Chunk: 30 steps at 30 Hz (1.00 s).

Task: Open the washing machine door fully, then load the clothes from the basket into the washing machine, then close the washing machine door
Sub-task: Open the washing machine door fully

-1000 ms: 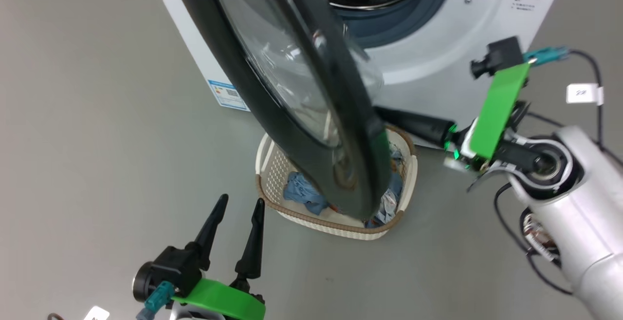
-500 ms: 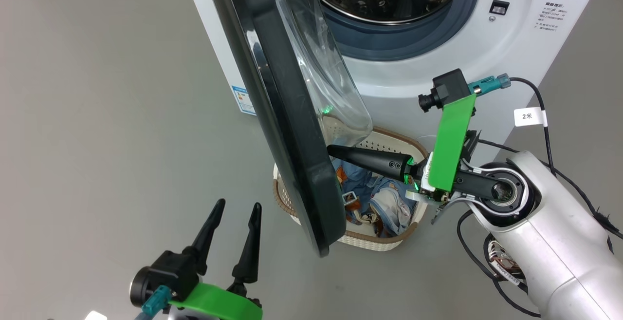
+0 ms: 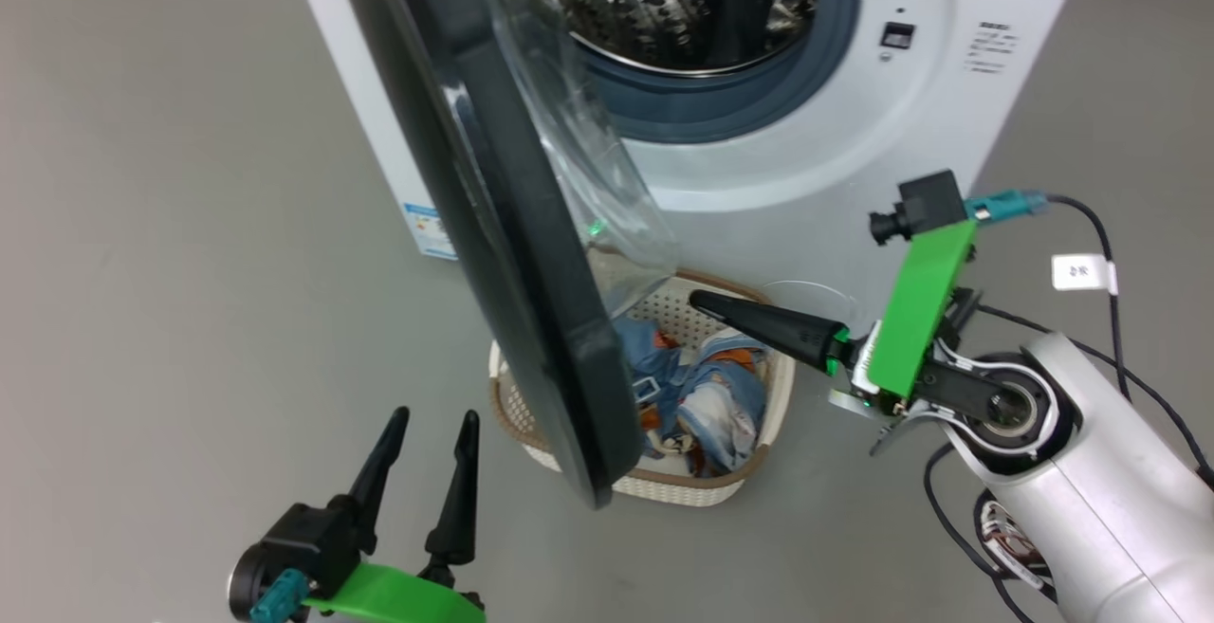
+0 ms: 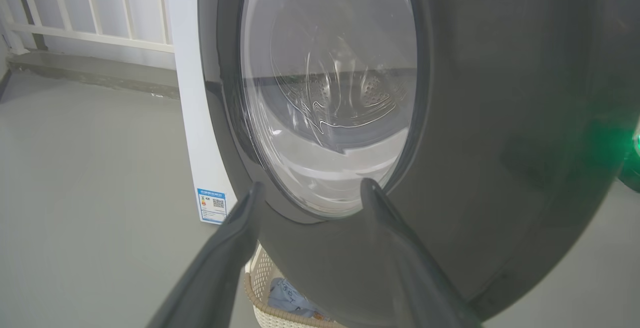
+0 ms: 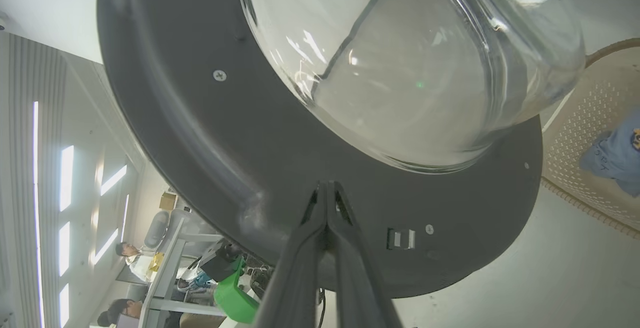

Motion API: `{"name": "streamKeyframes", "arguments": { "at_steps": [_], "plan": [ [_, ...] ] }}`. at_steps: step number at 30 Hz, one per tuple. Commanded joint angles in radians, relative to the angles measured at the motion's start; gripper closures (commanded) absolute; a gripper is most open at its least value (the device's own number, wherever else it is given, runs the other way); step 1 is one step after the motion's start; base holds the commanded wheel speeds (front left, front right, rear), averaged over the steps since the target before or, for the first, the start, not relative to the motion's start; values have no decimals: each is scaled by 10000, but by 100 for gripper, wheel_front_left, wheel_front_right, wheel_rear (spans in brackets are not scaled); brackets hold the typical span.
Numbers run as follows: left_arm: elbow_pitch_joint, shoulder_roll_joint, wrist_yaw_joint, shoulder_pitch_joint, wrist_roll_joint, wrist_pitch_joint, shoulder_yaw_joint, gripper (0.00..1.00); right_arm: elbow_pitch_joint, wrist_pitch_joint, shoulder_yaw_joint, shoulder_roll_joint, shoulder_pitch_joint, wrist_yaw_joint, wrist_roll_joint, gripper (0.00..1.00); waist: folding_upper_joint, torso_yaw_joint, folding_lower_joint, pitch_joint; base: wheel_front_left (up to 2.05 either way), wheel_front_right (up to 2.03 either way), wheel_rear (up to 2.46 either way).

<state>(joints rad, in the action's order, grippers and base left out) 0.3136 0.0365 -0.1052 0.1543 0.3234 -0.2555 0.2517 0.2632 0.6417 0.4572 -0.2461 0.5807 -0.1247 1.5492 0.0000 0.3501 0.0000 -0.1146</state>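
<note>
right claw (image 3: 700, 302): pinched shut, empty; tip aimed at the inner face of the washing machine door (image 3: 531, 320), just under its glass bowl (image 5: 415, 68). Can't tell if it's touching.
left claw (image 3: 432, 416): spread wide, holding nothing, low on the door's outer side.
door: part-open, hanging over the basket (image 3: 664, 492).
clothes (image 3: 707, 400): in the basket, on the floor (image 3: 190, 225) at the foot of the washing machine (image 3: 806, 187).
risk 1: a bare tip pushing on the glossy rim could skid onto the bulging glass. The door would then swing back and cover the basket.
risk 2: the door, swinging wide, could hit the left claw in its path.

Grey floor (image 3: 142, 225), white railing (image 4: 90, 37), two distant people (image 5: 129, 253).
</note>
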Motion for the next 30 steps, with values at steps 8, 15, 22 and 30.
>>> {"name": "streamKeyframes", "arguments": {
  "at_steps": [8, 15, 22, 30],
  "plan": [
    [-1, 144, -152, -197, -336, -63, -980, 0, -256, -1190, -251, -402, -752, -60, -317, 0, 0, -969, 0, 532, 0, 0, 0],
    [16, 240, -214, -451, -488, -63, -1506, 0, -184, -2352, -187, -832, -1544, -60, -531, 0, 0, -1582, 0, 904, 0, 0, 0],
    [-102, 259, -240, -701, -555, -63, -1905, 0, -138, -3648, 218, -1389, -2203, -60, -971, 0, 0, -2076, 0, 1103, 0, 0, 0],
    [-208, 243, -251, -1006, -592, -63, -2184, 0, 143, -5907, 965, -2055, -2735, -60, -1670, 0, 0, -2413, 0, 1329, 0, 0, 0]
  ]
}}
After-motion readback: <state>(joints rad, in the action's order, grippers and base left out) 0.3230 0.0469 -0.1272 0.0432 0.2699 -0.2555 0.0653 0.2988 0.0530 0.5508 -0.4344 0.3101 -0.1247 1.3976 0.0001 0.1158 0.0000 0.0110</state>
